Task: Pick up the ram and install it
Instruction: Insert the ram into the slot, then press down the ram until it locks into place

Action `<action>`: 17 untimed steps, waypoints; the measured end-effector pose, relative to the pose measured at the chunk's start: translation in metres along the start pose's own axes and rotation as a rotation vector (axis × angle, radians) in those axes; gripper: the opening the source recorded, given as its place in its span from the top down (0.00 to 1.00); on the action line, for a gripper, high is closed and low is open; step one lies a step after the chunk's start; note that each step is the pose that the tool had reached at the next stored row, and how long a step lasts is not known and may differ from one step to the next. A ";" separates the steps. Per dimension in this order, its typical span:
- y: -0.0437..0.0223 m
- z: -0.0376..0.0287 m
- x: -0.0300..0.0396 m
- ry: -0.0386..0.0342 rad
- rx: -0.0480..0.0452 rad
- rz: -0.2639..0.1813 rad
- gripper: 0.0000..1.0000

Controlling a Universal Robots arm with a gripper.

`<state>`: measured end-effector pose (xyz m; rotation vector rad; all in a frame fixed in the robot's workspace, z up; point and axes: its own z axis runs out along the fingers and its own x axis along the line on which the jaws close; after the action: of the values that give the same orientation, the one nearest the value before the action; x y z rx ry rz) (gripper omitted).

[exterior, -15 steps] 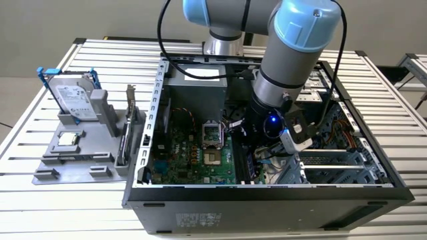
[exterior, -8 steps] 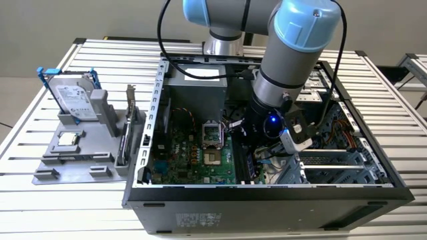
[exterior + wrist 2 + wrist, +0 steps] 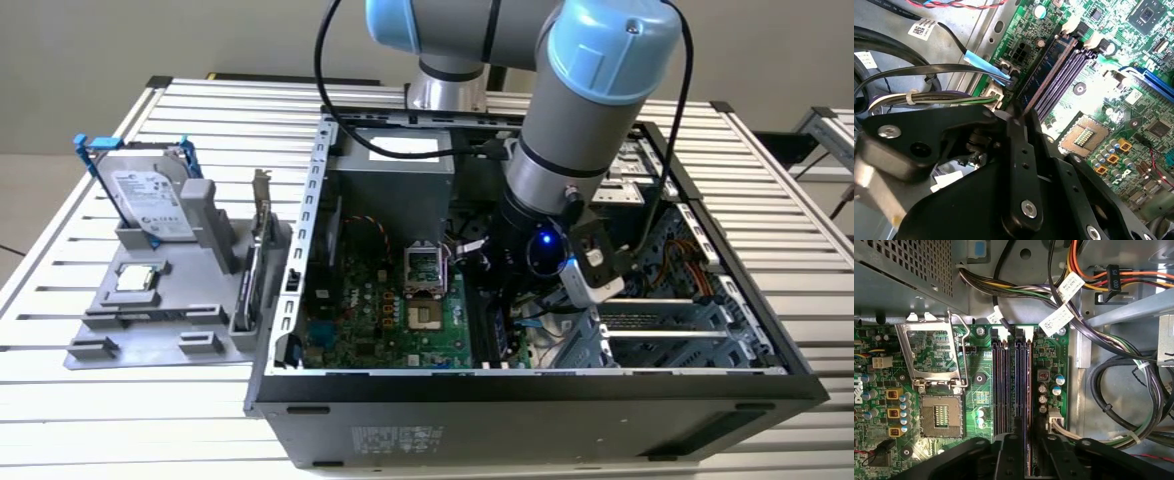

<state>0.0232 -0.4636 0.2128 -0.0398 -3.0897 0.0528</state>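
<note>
End effector (image 3: 1021, 452) clamped on the ram (image 3: 1046, 82), ram edge-on over the motherboard's memory slots (image 3: 1004, 385), open CPU socket (image 3: 941, 415) beside, cable bundle (image 3: 1114, 375) near the slots' other side

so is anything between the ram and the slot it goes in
Nothing visible does. The ram, in the gripper, lies edge-on right along the slots. I can't tell if it is seated. The cables stay off to one side.

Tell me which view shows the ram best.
The second wrist view: the ram runs edge-on from the gripper along a memory slot. The first wrist view shows its thin edge. The exterior view shows the arm above that area.
</note>
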 end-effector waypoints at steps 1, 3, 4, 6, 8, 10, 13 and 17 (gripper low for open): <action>0.0000 0.0000 0.0000 0.0000 0.0000 0.000 0.00; 0.0000 0.0000 0.0000 0.0000 0.0000 0.000 0.00; 0.0000 0.0001 0.0000 0.0000 0.0000 0.000 0.00; 0.0000 0.0001 0.0000 0.0000 -0.0001 0.000 0.00; 0.0000 0.0001 0.0000 -0.0001 -0.0001 0.000 0.00; 0.0000 -0.0005 0.0001 0.0000 -0.0002 0.000 0.00; -0.0001 -0.0037 0.0003 0.0000 -0.0001 0.000 0.00; -0.0003 -0.0080 0.0005 0.0000 0.0000 0.000 0.00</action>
<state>0.0232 -0.4636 0.2208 -0.0403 -3.0897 0.0528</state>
